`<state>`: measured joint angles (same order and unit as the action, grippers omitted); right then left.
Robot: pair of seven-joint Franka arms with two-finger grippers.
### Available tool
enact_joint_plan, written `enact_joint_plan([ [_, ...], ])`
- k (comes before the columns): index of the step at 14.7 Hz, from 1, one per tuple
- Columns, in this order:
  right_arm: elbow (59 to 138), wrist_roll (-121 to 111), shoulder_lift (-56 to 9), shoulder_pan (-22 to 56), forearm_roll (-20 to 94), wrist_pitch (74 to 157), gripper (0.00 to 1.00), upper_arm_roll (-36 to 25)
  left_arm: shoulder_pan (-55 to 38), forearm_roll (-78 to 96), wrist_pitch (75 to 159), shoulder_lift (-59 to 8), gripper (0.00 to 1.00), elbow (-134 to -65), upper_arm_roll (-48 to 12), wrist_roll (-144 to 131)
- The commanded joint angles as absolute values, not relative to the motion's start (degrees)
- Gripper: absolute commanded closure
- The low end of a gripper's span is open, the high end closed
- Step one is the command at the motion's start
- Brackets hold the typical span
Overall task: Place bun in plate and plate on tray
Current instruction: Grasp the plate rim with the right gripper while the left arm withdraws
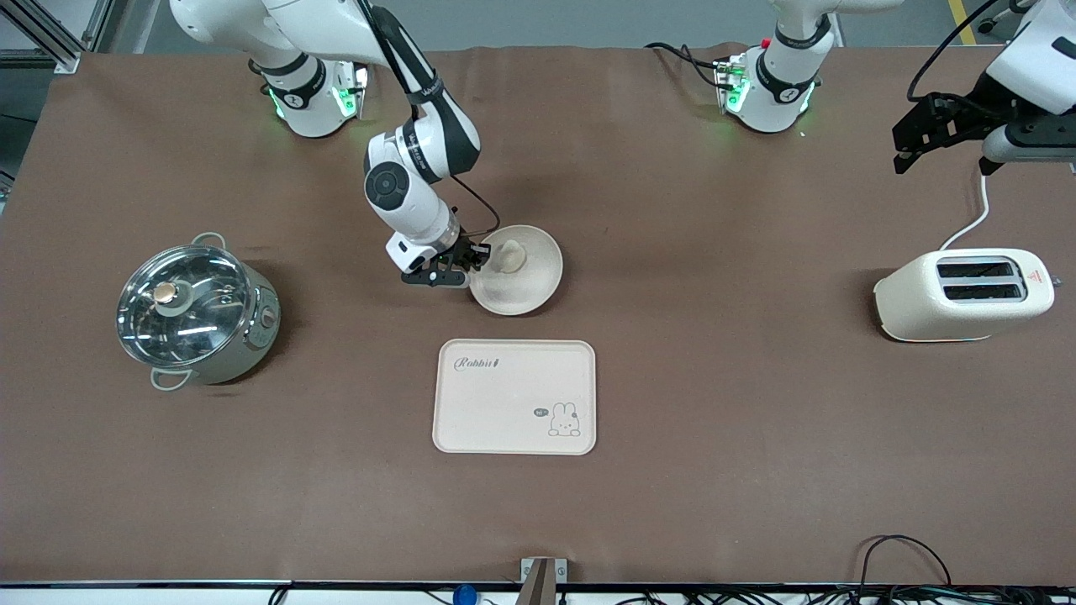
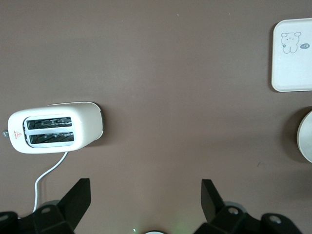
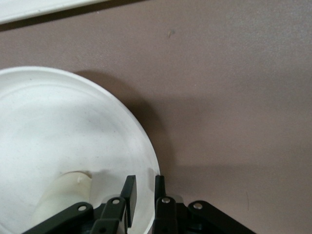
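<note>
Already the front view shows the bun (image 1: 512, 255) in the plate (image 1: 525, 294), not yet on the tray (image 1: 514, 397); left gripper (image 2: 146, 204) waits, jaws apart, above the toaster (image 2: 53, 130); right gripper (image 3: 144, 191) is part open at the plate's rim

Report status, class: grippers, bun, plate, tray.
Right gripper part open at plate rim; bun in plate. Left gripper open, waiting above toaster. Tray bare.

Both arms are showing glossy white shells with black joint bands; bases are glowing green. The right gripper (image 1: 471, 259) and left gripper (image 2: 145, 195) are carrying black fingers, silver screws.
</note>
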<state>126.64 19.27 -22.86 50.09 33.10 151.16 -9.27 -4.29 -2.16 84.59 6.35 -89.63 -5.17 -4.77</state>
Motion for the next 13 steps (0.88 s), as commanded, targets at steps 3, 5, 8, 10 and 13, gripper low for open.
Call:
enact_joint_plan([
  [3, 125.6, 17.6, -23.2, 49.7, 34.4, 150.8, 0.78, -9.3, -3.5, -2.0, 84.2, 6.8, 0.0, -90.0, -5.4, -4.1],
  [5, 125.6, 17.6, -23.0, 49.7, 34.4, 150.8, 0.78, -9.3, -3.5, -2.0, 84.2, 6.8, 0.0, -90.1, -5.4, -4.8],
  [8, 125.6, 16.4, -22.7, 49.0, 34.3, 149.8, 0.78, -9.4, -3.7, -2.0, 84.3, 6.2, 0.0, -90.2, -5.4, -5.4],
  [10, 125.6, 15.6, -22.7, 48.5, 34.3, 149.4, 0.78, -9.5, -3.6, -1.9, 84.4, 5.8, 0.0, -90.1, -5.5, -5.4],
  [13, 125.6, 14.6, -22.7, 47.7, 34.2, 148.9, 0.78, -9.5, -3.7, -1.9, 84.5, 5.8, 0.0, -90.1, -5.5, -5.4],
])
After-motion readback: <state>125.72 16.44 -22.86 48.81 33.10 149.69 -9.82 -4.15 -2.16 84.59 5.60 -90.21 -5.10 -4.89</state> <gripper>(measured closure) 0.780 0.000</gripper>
